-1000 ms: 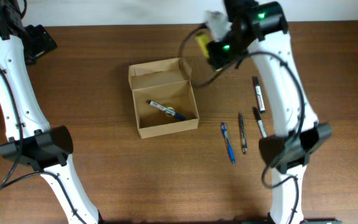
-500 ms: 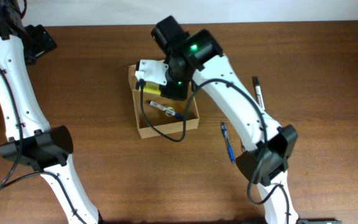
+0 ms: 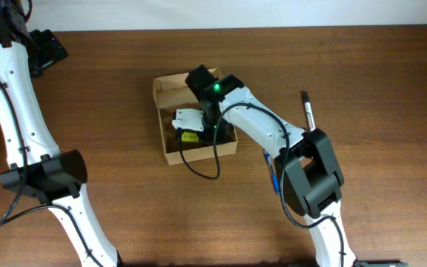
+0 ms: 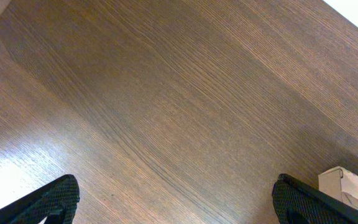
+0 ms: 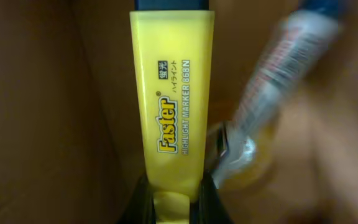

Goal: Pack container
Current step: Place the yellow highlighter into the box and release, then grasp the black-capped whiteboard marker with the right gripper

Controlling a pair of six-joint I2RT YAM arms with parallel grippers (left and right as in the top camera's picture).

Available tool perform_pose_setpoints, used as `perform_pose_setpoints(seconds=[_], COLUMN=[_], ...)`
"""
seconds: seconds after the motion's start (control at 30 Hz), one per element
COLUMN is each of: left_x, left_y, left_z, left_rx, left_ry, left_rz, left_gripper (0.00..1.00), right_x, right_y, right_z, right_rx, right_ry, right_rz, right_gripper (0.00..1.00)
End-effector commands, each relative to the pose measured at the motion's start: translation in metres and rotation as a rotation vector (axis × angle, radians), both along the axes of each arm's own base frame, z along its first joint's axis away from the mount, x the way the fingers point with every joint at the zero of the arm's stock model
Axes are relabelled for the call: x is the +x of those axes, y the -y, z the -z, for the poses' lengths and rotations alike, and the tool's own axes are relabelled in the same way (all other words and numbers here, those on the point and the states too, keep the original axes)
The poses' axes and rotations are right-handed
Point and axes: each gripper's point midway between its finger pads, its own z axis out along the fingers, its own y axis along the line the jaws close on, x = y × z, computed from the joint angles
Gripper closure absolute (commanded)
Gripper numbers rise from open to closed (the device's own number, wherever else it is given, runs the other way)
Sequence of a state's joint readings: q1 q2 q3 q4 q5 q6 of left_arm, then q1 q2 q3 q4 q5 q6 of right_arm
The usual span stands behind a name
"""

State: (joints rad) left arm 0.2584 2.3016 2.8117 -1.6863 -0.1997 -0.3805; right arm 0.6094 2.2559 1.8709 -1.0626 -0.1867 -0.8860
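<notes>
Our right gripper [image 5: 171, 194] pinches the yellow highlighter [image 5: 171, 87] by one end, its long axis lying level, crosswise to the way the jaws point, down inside the container [image 3: 159, 119] beside a pen [image 5: 272, 87]. Our left gripper [image 4: 176, 202], spread wide, hangs well apart over the table [image 4: 166, 93].

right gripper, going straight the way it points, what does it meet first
Likely the container floor: the right gripper points down into it, the yellow highlighter it grips held crosswise, with a pen lying close beside. Depth is unclear.
</notes>
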Motion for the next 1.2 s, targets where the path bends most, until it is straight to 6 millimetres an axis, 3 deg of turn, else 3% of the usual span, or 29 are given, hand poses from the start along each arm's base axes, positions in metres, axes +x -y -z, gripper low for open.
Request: perform_pose_setpoints(seconds=[0.0, 0.07, 0.13, 0.23, 0.27, 0.3, 0.37, 0.47, 0.53, 0.6, 0.73, 0.93, 1.03, 1.1, 1.17], left_x=[-0.001, -0.001, -0.001, -0.001, -0.001, -0.001, -0.001, -0.001, -0.001, -0.001, -0.001, -0.001, -0.001, -0.001, -0.001], left_y=[-0.005, -0.005, -0.005, -0.005, -0.005, -0.005, -0.005, -0.005, -0.005, -0.005, -0.005, -0.005, -0.005, -0.005, -0.005], left_z=[0.002, 0.002, 0.002, 0.002, 0.002, 0.002, 0.002, 0.002, 0.002, 0.002, 0.002, 0.002, 0.002, 0.002, 0.002], left_rx=[0.016, 0.016, 0.016, 0.016, 0.017, 0.016, 0.016, 0.016, 0.016, 0.016, 0.016, 0.016, 0.016, 0.016, 0.016], left_ry=[-0.012, -0.012, -0.012, -0.012, -0.012, -0.012, -0.012, -0.012, -0.012, -0.012, -0.012, -0.012, -0.012, -0.012, -0.012], left_rz=[0.004, 0.004, 0.004, 0.004, 0.004, 0.004, 0.004, 0.004, 0.004, 0.004, 0.004, 0.004, 0.004, 0.004, 0.004], left_gripper=[0.0, 0.0, 0.0, 0.0, 0.0, 0.0, 0.0, 0.0, 0.0, 0.0, 0.0, 0.0, 0.0, 0.0, 0.0], right_x=[0.002, 0.008, 0.018, 0.027, 0.032, 0.041, 0.05, 0.059, 0.066, 0.07, 0.086, 0.116, 0.118, 0.113, 0.107], right_y=[-0.001, -0.002, -0.006, -0.015, -0.019, -0.024, -0.023, -0.01, 0.016, 0.039, 0.095, 0.213, 0.263, 0.294, 0.309], right_z=[-0.001, -0.009, -0.03, -0.067, -0.086, -0.121, -0.162, -0.212, -0.249, -0.263, -0.261, -0.221, -0.188, -0.146, -0.115], right_rx=[0.022, 0.021, 0.035, 0.083, 0.112, 0.164, 0.212, 0.248, 0.256, 0.261, 0.231, 0.113, 0.061, 0.065, 0.07], right_ry=[-0.015, 0.001, 0.027, 0.062, 0.08, 0.111, 0.164, 0.261, 0.35, 0.365, 0.334, 0.258, 0.161, 0.004, -0.095], right_rz=[0.071, 0.129, 0.199, 0.257, 0.295, 0.371, 0.469, 0.581, 0.722, 0.818, 1.002, 1.289, 1.394, 1.471, 1.514], right_gripper=[0.95, 0.88, 0.68, 0.64, 0.64, 0.64, 0.63, 0.61, 0.53, 0.52, 0.5, 0.5, 0.5, 0.52, 0.53])
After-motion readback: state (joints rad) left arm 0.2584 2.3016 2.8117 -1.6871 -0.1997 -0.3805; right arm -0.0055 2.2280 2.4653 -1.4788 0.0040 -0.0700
